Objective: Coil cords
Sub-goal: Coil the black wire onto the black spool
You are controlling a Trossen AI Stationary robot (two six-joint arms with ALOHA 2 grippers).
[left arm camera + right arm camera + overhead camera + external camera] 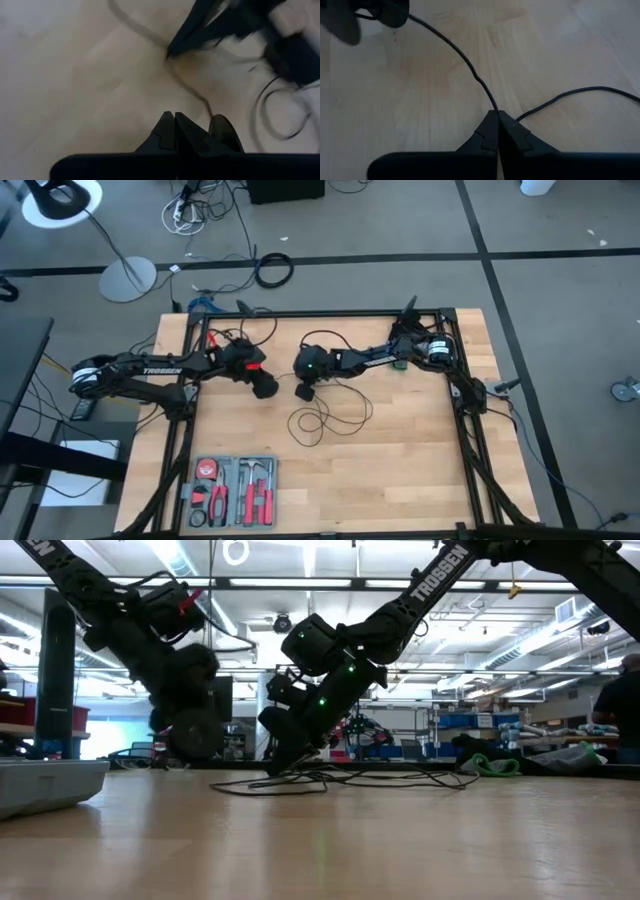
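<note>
TROSSEN reads in white on the left arm from above, and on the right arm in the low view. Pale wooden surface inside a black frame, grey floor around it, a workshop with ceiling lights behind. Right hand, fingers pressed together, pinching the thin black cord, whose loops lie mid-surface. Left hand pressed together too, empty, raised above the table. A tool tray sits at the near edge.
</note>
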